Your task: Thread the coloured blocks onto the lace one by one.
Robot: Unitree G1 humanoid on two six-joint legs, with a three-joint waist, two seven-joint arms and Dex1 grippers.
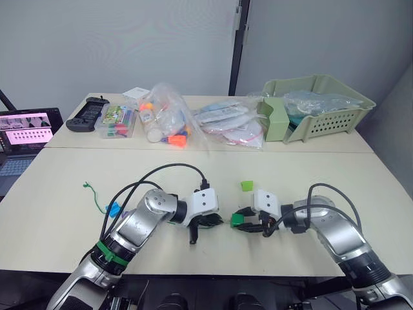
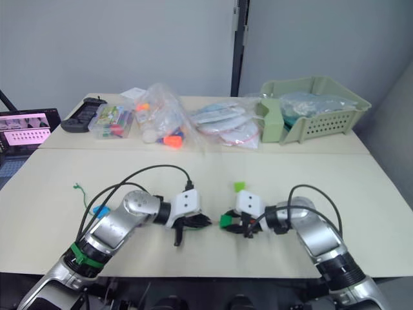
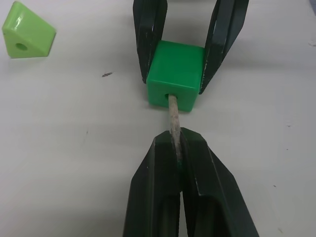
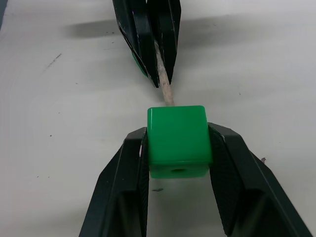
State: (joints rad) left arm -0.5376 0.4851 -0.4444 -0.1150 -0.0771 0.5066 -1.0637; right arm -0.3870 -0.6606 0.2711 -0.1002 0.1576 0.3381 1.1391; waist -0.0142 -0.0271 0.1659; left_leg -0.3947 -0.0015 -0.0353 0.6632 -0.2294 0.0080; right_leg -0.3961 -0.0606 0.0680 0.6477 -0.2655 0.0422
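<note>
My right pincer [image 4: 177, 143] grips the dark green cube [image 4: 177, 138]; left pincer [image 3: 175, 148] pinches the lace tip [image 3: 173, 111] — its end hidden inside the cube's hole.

The lace's pale tip [image 3: 173, 112] vanishes into the hole of the dark green cube [image 3: 176, 73], and how deep it goes can't be told. Behind, the lace is swallowed between the left gripper's [image 3: 178, 143] pinched fingers. Over in the head views, the blue block [image 1: 113, 209] sits half hidden behind the left arm.
</note>
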